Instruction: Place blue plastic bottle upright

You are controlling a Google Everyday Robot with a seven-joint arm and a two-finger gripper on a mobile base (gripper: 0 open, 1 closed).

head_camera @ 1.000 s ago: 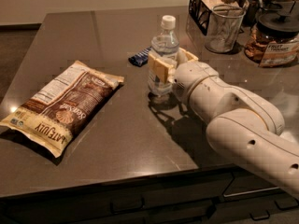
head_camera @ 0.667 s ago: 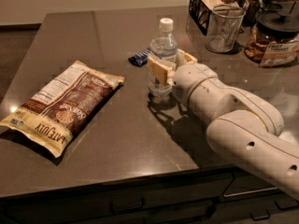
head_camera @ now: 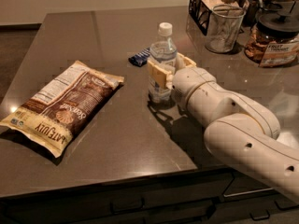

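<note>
Camera view shows you the blue plastic bottle [head_camera: 162, 50] standing upright near the middle of the counter [head_camera: 117, 139], a little closer to the far edge than the near one and well away from the left edge. The gripper [head_camera: 164, 72] reaches in from the near right corner. Its claw is opening around the bottle's lower body, with one tan pad [head_camera: 158, 73] across the label on the near side and the other behind it.

Treat the bottle as light and thin-walled. It looks clear, so you probably have little weight holding it down, and the wall will likely dent if squeezed hard. The plastic is smooth and could slip. The labelled midsection, where the claw sits, is the sensible place to hold it, as the narrow neck under the white cap [head_camera: 164, 29] offers less surface.

The base appears to rest on the counter. Open slowly, since a dragging pad could tip it toward the dark blue wrapper [head_camera: 139, 58] just beside it.
</note>
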